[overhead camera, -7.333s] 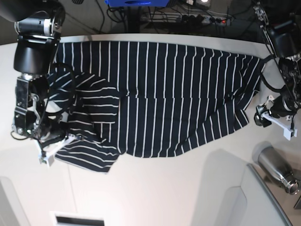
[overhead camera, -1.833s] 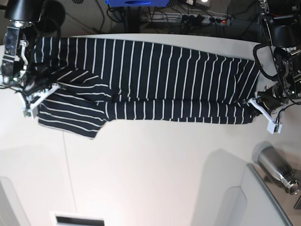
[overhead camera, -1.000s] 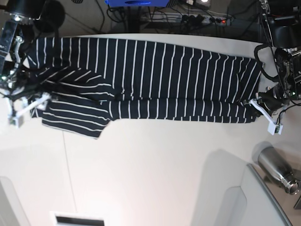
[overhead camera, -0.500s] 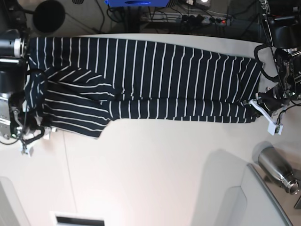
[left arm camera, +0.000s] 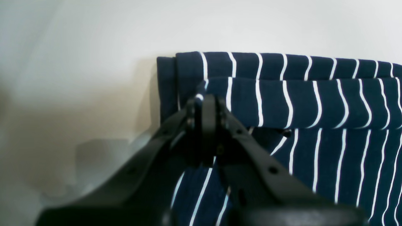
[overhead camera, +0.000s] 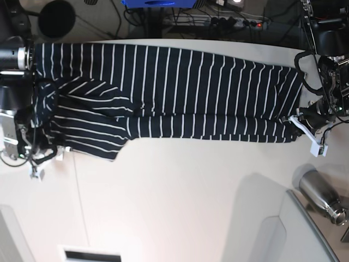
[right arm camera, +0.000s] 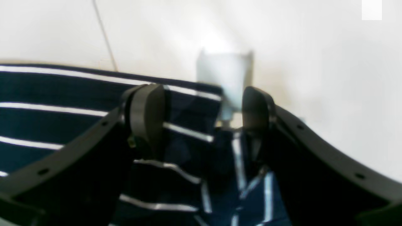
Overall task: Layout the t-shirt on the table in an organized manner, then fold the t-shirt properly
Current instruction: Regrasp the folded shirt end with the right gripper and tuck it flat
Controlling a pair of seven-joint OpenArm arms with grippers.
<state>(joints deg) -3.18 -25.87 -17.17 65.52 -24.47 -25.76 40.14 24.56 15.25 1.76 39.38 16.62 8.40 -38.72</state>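
Observation:
The dark navy t-shirt (overhead camera: 180,93) with thin white stripes lies across the far half of the white table (overhead camera: 180,191), its near half folded back onto itself. One sleeve sticks out at the base view's left. My left gripper (overhead camera: 294,123) is shut on the t-shirt's folded corner at the right end; the left wrist view shows the closed gripper (left arm camera: 204,103) pinching the upper layer of the t-shirt (left arm camera: 314,103). My right gripper (overhead camera: 52,153) stands open at the sleeve's near edge. In the right wrist view the gripper (right arm camera: 202,116) straddles the striped t-shirt (right arm camera: 47,94) and holds nothing.
A steel bottle (overhead camera: 322,196) lies at the right near a grey tray-like panel (overhead camera: 272,229). A thin dark seam (overhead camera: 79,202) runs across the table at the left. Cables and a power strip (overhead camera: 240,22) lie beyond the far edge.
My right arm has swung from the sleeve's far left side down to its near edge, its jaws opening on the way. The left gripper and the t-shirt's right end have stayed put.

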